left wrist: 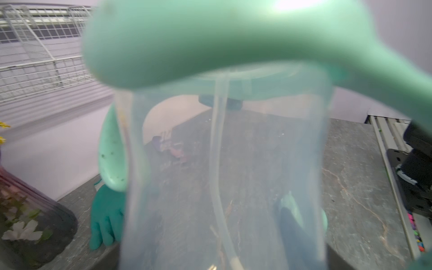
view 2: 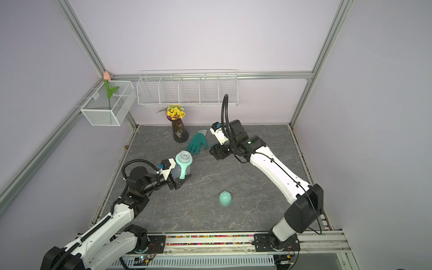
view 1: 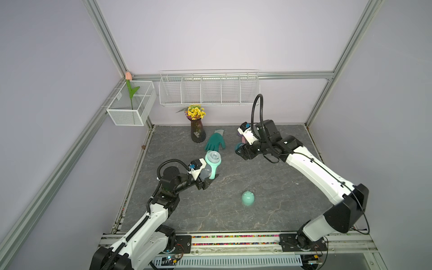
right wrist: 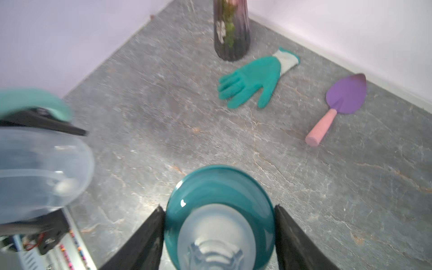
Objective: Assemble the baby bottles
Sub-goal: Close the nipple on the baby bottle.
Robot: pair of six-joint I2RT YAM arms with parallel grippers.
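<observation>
Nearest the front rail, the mint dome cap (view 1: 248,198) is sitting alone on the grey table (view 1: 268,217), well apart from both arms. Nothing is touching it, so capping is not yet done.

Further in, the left gripper (view 1: 209,181) is clamping the frosted body (view 1: 205,173) between its fingers, jaws standing wide around its belly. The body is tilting, mouth upward. The mint handled ring (view 1: 213,159) is already sitting on the neck. In the left wrist view the thin straw (left wrist: 217,152) is hanging inside the body, so that part looks done too.

Beyond that, the right gripper (right wrist: 219,208) is pinching the teal nipple collar (right wrist: 219,187), one finger pressing each side of its rim, with the frosted nipple (right wrist: 216,224) seated in it. Collar and bottle are staying apart, nothing joined. The collar is hanging above the table.

Farthest back, the teal glove (right wrist: 252,81), purple trowel (right wrist: 343,98) and dark vase (right wrist: 231,35) are lying out of the work.

My judgement: roughly halfway, with the collar waiting to go on the mouth, then the cap.
</observation>
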